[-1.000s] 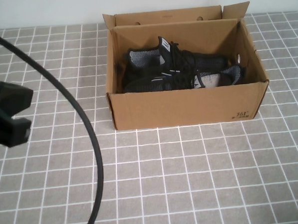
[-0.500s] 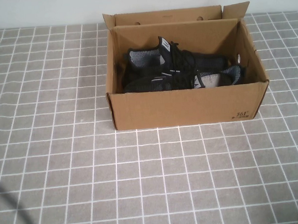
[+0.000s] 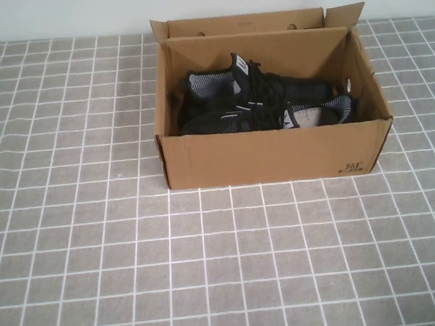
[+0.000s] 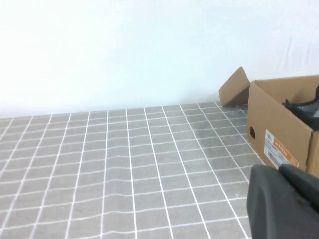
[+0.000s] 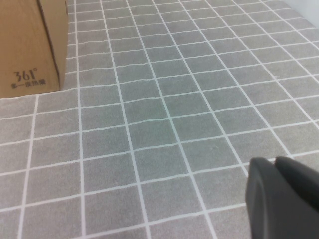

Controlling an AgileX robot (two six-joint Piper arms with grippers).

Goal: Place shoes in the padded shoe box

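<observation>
Both black knit sneakers [image 3: 262,102] are lying inside the brown corrugated shoe box [image 3: 275,156], side by side and heel-to-toe, one showing its grey-white lining at the left end, the other at the right end. The box is sitting toward the far side of the grey tiled desk [image 3: 208,266], flaps standing open, small dark print on its front right corner.

Neither arm is appearing in the high view. The left end effector [image 4: 284,199] is showing only as a dark housing at the edge of its wrist view, hanging over bare desk well to the left of the box; it is clenched shut on nothing. The right end effector [image 5: 281,196] is showing likewise, over bare desk in front of and to the right of the box's printed corner; it is also shut on nothing. Nothing is visibly being carried by either.

Judgement: the placing step is looking complete, both shoes boxed. Little is remaining; at most, the next move is calling for folding the flaps down, if closing is wanted
</observation>
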